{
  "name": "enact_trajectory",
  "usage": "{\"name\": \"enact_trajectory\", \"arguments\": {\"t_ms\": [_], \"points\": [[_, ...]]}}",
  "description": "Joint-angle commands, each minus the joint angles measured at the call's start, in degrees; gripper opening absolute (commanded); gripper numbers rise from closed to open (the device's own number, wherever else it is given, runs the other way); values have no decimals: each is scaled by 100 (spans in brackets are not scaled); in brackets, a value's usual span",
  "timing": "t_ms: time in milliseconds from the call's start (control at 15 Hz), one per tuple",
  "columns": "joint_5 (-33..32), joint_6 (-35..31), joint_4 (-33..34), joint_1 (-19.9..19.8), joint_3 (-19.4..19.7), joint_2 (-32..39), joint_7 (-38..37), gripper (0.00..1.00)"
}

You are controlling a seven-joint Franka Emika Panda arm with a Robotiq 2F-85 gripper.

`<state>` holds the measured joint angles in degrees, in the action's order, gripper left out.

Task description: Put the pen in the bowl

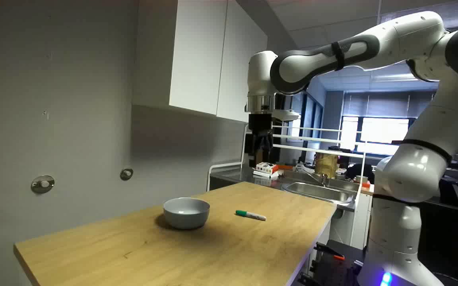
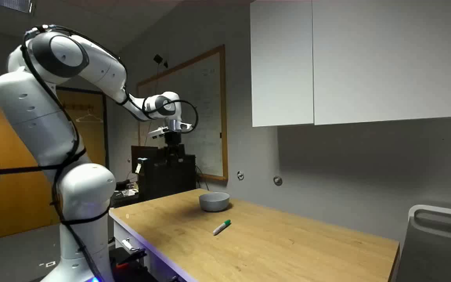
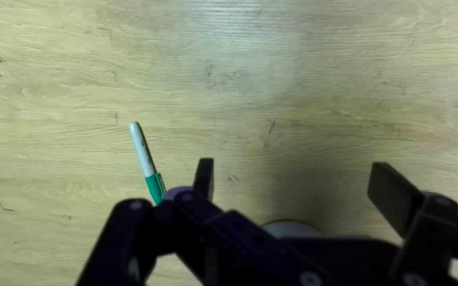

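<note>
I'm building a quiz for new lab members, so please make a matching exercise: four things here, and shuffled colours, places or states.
Things:
1. pen
2. bowl
3. gripper
4. cupboard

Descriptions:
A. open, holding nothing
B. white and green
C. hung on the wall
D. round and grey

Pairs: 1-B; 2-D; 3-A; 4-C

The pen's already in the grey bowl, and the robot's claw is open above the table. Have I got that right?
Not quite: the pen lies on the table, outside the grey bowl, as both exterior views show. The claw is indeed open above the table.
</note>
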<state>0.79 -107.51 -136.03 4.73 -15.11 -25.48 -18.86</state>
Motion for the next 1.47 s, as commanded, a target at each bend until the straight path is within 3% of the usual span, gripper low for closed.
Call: {"name": "enact_trajectory", "arguments": {"t_ms": [0, 667, 1067, 1400], "points": [[-35, 6, 14, 87, 75, 12, -32, 100], [-50, 6, 84, 27, 156, 140, 17, 100], [-18, -74, 293, -174, 756, 710, 614, 100], [33, -80, 650, -380, 1359, 1442, 1642, 100]]}}
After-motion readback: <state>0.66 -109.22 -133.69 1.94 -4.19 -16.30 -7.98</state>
